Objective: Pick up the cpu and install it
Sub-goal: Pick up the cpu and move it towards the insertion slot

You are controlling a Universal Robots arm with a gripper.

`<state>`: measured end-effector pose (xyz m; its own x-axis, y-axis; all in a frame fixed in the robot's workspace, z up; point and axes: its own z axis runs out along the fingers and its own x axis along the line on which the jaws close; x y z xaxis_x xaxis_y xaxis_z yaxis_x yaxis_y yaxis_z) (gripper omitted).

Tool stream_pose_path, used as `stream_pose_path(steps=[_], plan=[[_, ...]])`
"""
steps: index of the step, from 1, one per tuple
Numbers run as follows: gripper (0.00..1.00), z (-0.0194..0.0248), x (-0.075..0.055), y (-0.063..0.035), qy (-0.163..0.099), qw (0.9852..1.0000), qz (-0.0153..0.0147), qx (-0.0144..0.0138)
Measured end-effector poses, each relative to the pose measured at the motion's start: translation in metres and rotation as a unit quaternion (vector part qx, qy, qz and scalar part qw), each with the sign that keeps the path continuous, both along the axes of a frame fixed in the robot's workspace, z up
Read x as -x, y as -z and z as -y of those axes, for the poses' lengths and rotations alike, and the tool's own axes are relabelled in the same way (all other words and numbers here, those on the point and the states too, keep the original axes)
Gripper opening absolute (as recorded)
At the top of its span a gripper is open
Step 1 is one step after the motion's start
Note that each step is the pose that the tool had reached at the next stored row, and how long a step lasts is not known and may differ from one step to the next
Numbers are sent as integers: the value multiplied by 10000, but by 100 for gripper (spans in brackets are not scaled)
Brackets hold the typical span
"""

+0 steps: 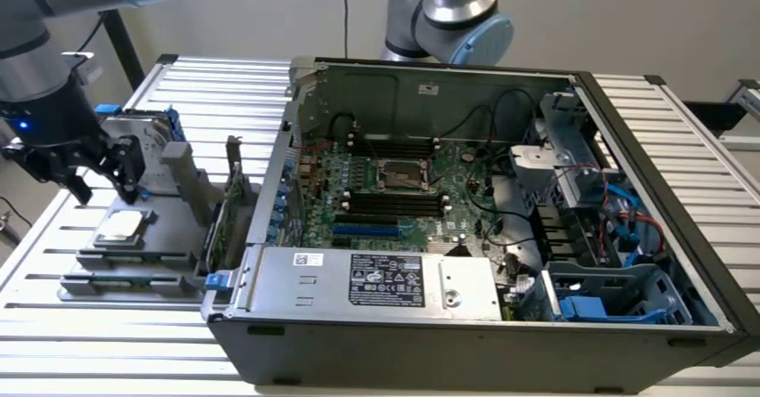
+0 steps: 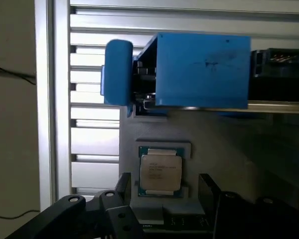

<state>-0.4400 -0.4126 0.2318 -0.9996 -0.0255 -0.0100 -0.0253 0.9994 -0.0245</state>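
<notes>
Spread wide and holding nothing, the pincer [image 1: 105,183] hangs in the middle left of the exterior view, its dark fingers pointing down. A slatted metal table [image 1: 71,326] runs across the whole frame. On it, filling the centre and the exterior view's right, lies an open computer case [image 1: 475,352]. A silver power supply [image 1: 368,277] sits along the case's near edge and a green motherboard [image 1: 464,170] lies flat behind it. A second robot arm [image 1: 451,14] rises behind the case at the top centre. At the exterior view's left, beside the case, a hard drive [image 1: 142,134] with blue rails stands on edge just behind the pincer. In front of it lies a grey holder block [image 1: 131,259]. The cpu [image 1: 121,226] rests flat in a recess on that block, silver top up, just below the fingers and apart from them, well away from the motherboard. In the wrist view it lies between the two spread fingers.
</notes>
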Motion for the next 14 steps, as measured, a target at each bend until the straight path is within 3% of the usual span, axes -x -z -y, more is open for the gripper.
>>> stream_pose_path(steps=[14], plan=[[65, 27, -1, 253, -32, 10000, -7, 0]])
